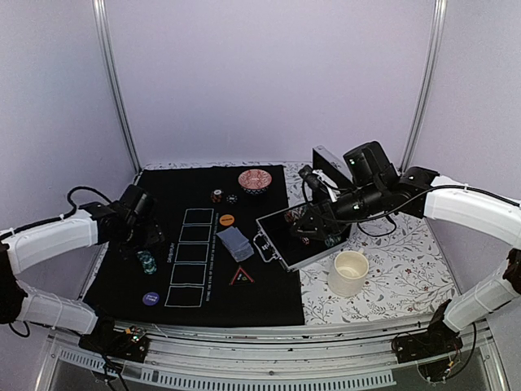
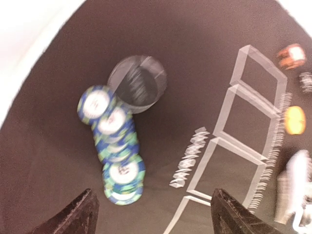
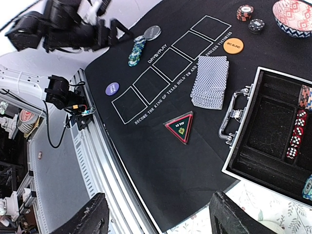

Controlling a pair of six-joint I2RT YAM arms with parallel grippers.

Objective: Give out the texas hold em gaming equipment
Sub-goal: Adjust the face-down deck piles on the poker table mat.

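Note:
A toppled row of blue-green striped chips (image 2: 116, 146) lies on the black mat (image 1: 260, 305) beside a grey-black disc (image 2: 138, 84). My left gripper (image 2: 153, 217) is open and empty just above and near them; it shows in the top view (image 1: 151, 238) at the mat's left side. The grey-blue cards (image 3: 210, 80), red triangle marker (image 3: 181, 126), orange disc (image 3: 232, 46) and purple disc (image 3: 111, 88) lie on the mat. A red chip stack (image 3: 244, 12) and a black chip (image 3: 256, 24) sit near the far edge. My right gripper (image 3: 158, 217) is open and empty, high above the mat's near right corner.
An open metal case (image 1: 281, 248) at the mat's right edge holds red dice (image 3: 295, 134) and more chips. The red patterned bowl (image 1: 255, 181) stands at the back. The white cup (image 1: 348, 273) stands on the flowered cloth, in front of the case.

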